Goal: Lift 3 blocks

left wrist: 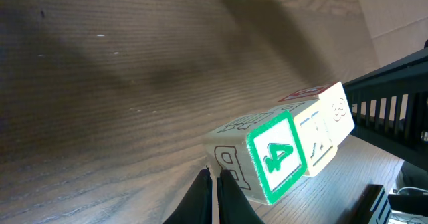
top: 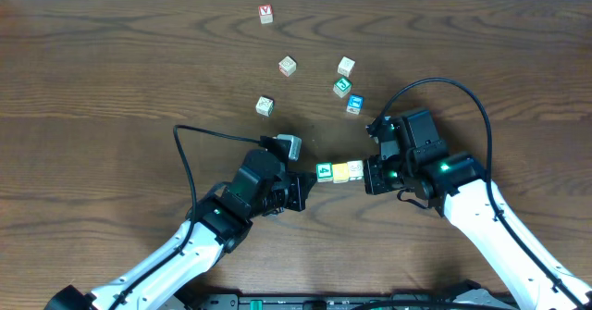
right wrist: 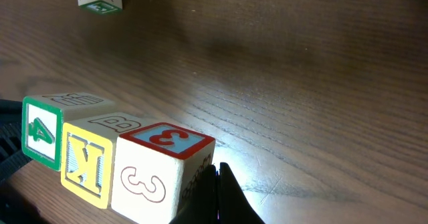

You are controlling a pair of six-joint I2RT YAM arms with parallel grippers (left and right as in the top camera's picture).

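Wooden blocks, three in a row at centre frame: green block (top: 324, 172), yellow block (top: 339, 172), red-marked block (top: 354, 169), faces touching. The left gripper (top: 310, 177) and right gripper (top: 368, 173), fingers pinched together, press the row's ends, a squeeze to lift it as one, I'd say. The nearest loose blue block (top: 354, 103) sits above, apart; open table (top: 111, 88) all round.

You are at a robotics lab bench: two white-and-black robot arms (top: 518, 238) trailing black cables (top: 213, 131) reach over a dark wood-grain tabletop (top: 102, 69) scattered with small alphabet cubes (top: 288, 66).
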